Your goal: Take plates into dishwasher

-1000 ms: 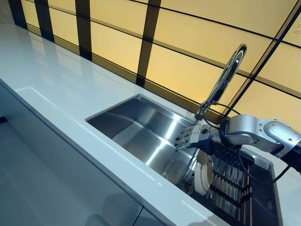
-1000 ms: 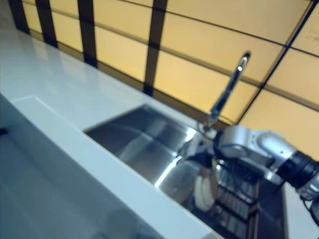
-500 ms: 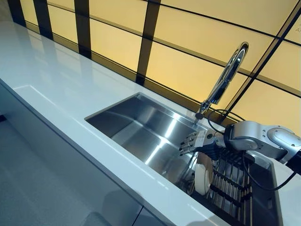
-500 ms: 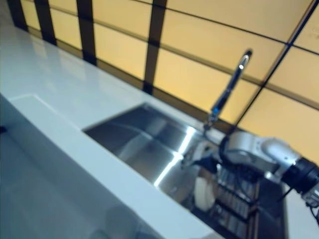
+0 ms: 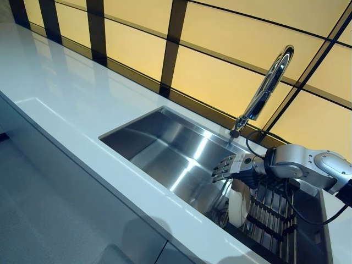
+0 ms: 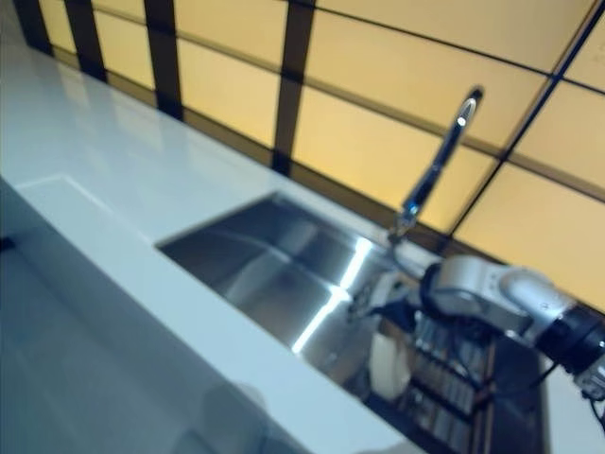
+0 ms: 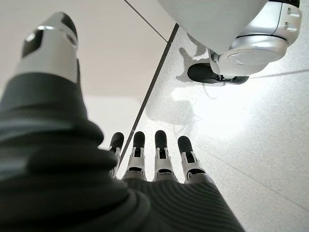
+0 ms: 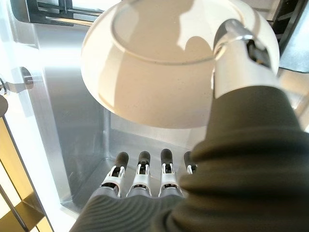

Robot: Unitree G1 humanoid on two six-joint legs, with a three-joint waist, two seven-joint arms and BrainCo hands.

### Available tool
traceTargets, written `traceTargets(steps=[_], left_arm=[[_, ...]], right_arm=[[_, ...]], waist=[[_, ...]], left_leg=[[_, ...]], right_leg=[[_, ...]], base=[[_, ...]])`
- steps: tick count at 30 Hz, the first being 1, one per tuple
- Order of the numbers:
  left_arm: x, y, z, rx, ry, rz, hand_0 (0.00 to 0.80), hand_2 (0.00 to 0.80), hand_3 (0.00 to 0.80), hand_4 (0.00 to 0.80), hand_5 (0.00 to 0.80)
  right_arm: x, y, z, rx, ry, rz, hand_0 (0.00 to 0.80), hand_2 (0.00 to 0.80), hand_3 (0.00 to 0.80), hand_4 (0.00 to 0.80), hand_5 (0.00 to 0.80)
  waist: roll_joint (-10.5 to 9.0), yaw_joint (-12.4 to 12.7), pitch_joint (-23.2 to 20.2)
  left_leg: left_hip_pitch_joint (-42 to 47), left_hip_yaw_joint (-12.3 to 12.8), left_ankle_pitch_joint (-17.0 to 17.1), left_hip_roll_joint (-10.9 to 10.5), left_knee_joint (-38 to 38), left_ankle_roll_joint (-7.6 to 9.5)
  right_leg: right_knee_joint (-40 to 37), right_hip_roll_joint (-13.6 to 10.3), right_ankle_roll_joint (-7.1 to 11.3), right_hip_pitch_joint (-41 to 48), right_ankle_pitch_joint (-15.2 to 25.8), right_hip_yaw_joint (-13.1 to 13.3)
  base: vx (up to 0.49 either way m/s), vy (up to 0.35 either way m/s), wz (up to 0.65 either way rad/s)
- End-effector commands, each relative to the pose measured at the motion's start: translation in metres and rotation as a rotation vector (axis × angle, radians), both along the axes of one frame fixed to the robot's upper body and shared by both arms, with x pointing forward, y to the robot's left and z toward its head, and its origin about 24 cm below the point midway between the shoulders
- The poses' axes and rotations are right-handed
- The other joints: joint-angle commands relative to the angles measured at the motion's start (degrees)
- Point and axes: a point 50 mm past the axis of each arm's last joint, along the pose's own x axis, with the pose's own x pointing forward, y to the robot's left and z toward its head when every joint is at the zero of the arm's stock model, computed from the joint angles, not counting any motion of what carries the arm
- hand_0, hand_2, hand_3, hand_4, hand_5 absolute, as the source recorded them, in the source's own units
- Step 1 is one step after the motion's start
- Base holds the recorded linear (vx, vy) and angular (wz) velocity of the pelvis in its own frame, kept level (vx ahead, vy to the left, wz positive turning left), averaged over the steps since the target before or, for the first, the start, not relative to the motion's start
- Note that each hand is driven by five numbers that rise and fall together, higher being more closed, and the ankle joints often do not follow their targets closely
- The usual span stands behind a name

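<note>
Over the sink [image 5: 165,144], my right hand [image 5: 231,166] hangs with its fingers [image 8: 140,170] straight and apart, holding nothing. The white plate [image 5: 237,202] stands on its edge in the dark rack [image 5: 275,220], just under my thumb [image 8: 239,53]. My left hand [image 7: 159,159] is down by the floor [image 7: 251,125], fingers straight.

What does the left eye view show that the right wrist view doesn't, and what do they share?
Only the left eye view shows the whole tap, and more than a strip of the white counter and the yellow panelled wall behind it. Only the right wrist view shows the plate's round underside close up, with the thumb of the right hand in front of its edge. Both show that right hand with straight fingers, the white plate, the steel sink and the dark rack.
</note>
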Motion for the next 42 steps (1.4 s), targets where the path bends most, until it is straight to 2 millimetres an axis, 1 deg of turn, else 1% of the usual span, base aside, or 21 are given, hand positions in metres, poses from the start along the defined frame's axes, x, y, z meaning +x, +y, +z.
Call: traceTargets(steps=[1,20,29,42], left_arm=[[0.012,0.009,0.007,0.042,-0.023,-0.068,0.0,0.0,0.0,0.0,0.0],[0.015,0.008,0.008,0.042,-0.032,-0.085,0.0,0.0,0.0,0.0,0.0],[0.016,0.009,0.009,0.046,-0.032,-0.095,0.0,0.0,0.0,0.0,0.0],[0.02,0.01,0.011,0.053,-0.038,-0.103,0.0,0.0,0.0,0.0,0.0]], right_arm=[[0.003,-0.018,0.013,0.008,-0.057,-0.077,0.0,0.0,0.0,0.0,0.0],[0.006,-0.032,-0.002,-0.011,-0.04,-0.153,0.0,0.0,0.0,0.0,0.0],[0.006,-0.037,-0.009,-0.013,-0.026,-0.179,0.0,0.0,0.0,0.0,0.0],[0.008,-0.036,-0.01,-0.005,-0.029,-0.185,0.0,0.0,0.0,0.0,0.0]], waist=[[-0.38,0.05,-0.9],[0.46,0.07,-0.11],[0.42,0.32,0.04],[0.11,0.6,0.64]], left_leg=[[-1.36,3.39,2.08,1.25,-0.64,0.77],[-1.58,3.07,2.13,1.15,-0.3,0.88],[-1.68,2.81,2.01,1.16,0.0,0.87],[-2.23,2.53,2.03,1.27,0.37,0.96]], right_leg=[[4.26,-0.74,1.55,0.88,-3.08,-0.36],[4.75,-0.95,1.53,0.56,-3.09,-0.39],[5.01,-1.03,1.5,0.66,-3.24,-0.72],[5.28,-0.92,1.48,0.26,-3.22,-0.68]], base=[[0.0,0.0,0.0],[0.0,0.0,0.0],[0.005,-0.004,0.02],[0.002,-0.002,0.01]])
